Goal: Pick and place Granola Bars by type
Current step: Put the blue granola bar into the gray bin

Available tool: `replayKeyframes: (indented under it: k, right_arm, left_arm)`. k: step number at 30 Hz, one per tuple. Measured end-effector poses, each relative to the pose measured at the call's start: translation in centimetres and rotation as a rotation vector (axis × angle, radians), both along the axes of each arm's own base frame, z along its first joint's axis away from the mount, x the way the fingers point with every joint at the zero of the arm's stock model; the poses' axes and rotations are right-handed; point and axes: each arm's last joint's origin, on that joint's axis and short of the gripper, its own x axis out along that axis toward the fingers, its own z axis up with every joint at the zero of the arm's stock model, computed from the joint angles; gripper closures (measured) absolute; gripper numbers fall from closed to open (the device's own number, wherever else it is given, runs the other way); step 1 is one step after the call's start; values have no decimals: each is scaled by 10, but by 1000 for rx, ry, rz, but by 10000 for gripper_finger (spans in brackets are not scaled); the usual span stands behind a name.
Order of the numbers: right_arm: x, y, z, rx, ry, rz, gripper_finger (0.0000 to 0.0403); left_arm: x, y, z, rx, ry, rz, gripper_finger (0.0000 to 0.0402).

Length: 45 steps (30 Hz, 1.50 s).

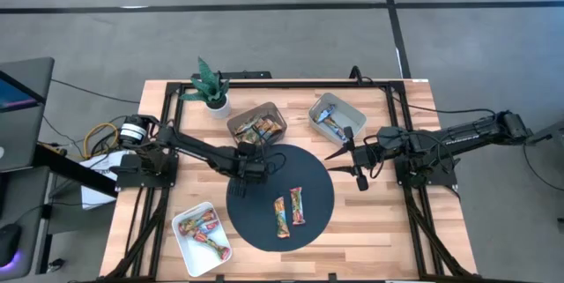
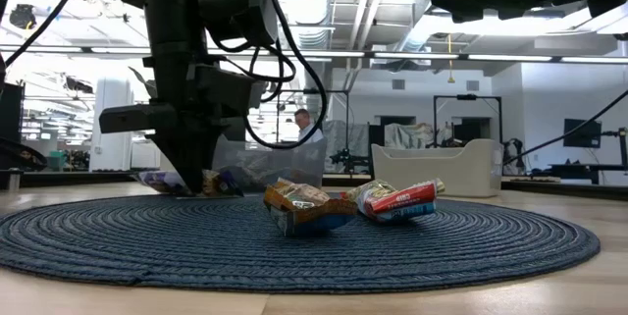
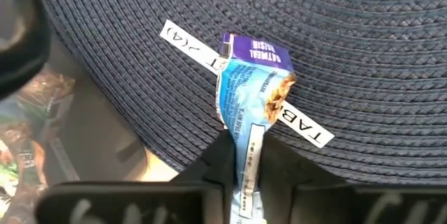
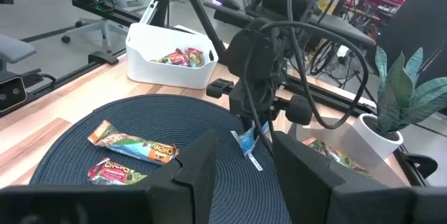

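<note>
A blue-and-white granola bar (image 3: 248, 88) is in my left gripper (image 3: 244, 151), which stands over the far-left part of the round dark woven mat (image 1: 313, 230) and also shows in the right wrist view (image 4: 246, 123). Under the bar a small white lettered strip (image 3: 185, 42) lies on the mat. Two multicoloured bars (image 1: 280, 217) (image 1: 297, 205) lie flat near the mat's middle. My right gripper (image 4: 244, 175) is open and hovers above the mat's far-right edge (image 1: 348, 167), touching nothing. My left gripper pinches the blue-and-white bar around its middle (image 3: 246, 140) between the two fingers, coming from above and pointing down. The bar lies about level between the fingers (image 4: 246, 142) with its purple-printed end (image 3: 255, 46) sticking out over the white strip. Whether that end touches the mat, I cannot tell.
A white bin (image 1: 181, 249) with red bars sits at the near left. A clear bin (image 1: 236, 122) of mixed bars and a bin (image 1: 333, 100) with blue bars stand at the far side. A potted plant (image 1: 211, 85) stands far left. A person (image 2: 304, 124) is far behind.
</note>
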Motion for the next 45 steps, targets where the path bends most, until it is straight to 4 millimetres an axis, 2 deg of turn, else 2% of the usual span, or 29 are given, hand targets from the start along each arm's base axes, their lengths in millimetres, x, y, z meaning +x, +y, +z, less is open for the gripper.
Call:
replayKeyframes:
  k: [4, 9, 16, 19, 22, 25, 29, 36, 40, 45]
  right_arm:
    - [0, 0, 0, 0, 0, 0, 269]
    - [0, 0, 0, 0, 1, 0, 269]
    - [0, 0, 0, 0, 1, 1, 269]
    - [0, 0, -1, 0, 6, 1, 269]
    - [-1, 0, -3, -3, 30, 1, 269]
    - [-1, 0, -4, -3, 40, 1, 269]
    - [-1, 0, -4, -4, 46, 1, 269]
    - [-1, 0, -5, -5, 51, 1, 269]
    - [1, 0, -13, -3, 121, -3, 269]
    - [13, 0, -34, -29, 235, -2, 269]
  left_arm:
    - [1, 0, 2, 27, -8, 3, 387]
    - [16, -1, 16, 40, -98, 9, 376]
    - [53, -4, 45, 29, -419, -64, 365]
    - [67, 2, 56, 34, -586, -82, 369]
    - [74, 12, 61, 16, -657, -110, 367]
    - [77, 23, 63, -29, -686, -118, 345]
    - [79, 35, 65, -67, -711, -110, 286]
    - [78, 38, 64, -87, -709, -83, 186]
    - [73, 31, 58, -104, -628, -77, 159]
    - [61, 19, 48, -144, -480, -17, 153]
